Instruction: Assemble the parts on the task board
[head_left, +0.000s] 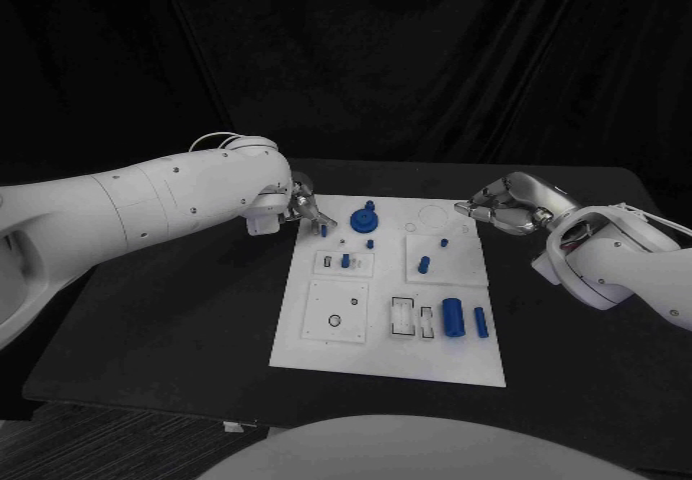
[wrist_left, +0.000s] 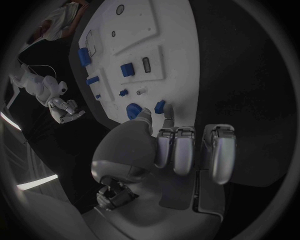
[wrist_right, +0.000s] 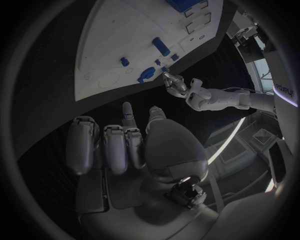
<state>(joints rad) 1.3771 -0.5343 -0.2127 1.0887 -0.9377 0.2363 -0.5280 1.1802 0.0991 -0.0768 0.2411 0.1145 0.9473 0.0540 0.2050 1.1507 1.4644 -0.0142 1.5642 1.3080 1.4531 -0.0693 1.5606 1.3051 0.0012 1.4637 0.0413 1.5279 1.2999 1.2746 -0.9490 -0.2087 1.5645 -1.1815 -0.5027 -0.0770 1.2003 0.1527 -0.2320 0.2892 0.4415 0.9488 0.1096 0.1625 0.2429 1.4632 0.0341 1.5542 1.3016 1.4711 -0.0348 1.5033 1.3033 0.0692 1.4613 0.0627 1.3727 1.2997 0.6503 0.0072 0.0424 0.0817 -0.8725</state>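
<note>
**Left robot hand at the board's far corner, working a small blue part**

The task board (head_left: 387, 345) lies in the middle of the black counter (head_left: 173, 330), and I take it as the landmark for everything here. The left robot hand (head_left: 296, 208) sits at the board's far left corner. In the left wrist view its fingertips (wrist_left: 167, 116) reach onto the board edge and meet a small blue part (wrist_left: 160, 106); most of its fingers are curled in, and whether the part is actually pinched or only touched I cannot tell. Just beside that contact, further onto the board, stands the round blue knob-like part (head_left: 365, 217).

The right robot hand (head_left: 505, 213) hovers off the board's far right corner, over the counter. Its fingers are curled in, one fingertip (wrist_right: 127, 111) pointing out, and nothing is visible in them.

The remaining parts lie further in from the far edge: a small blue peg (head_left: 424, 265) near the board's middle, and a large blue cylinder (head_left: 453, 317) with a slimmer blue pin (head_left: 480, 322) beside it toward the near right corner.

By my reading, the step in hand is picking up or seating the small piece at the far left corner, and the assembly seems early, with several parts lying loose. The next move likely calls for a secure pinch on that part and a careful, upright alignment over its socket.
</note>
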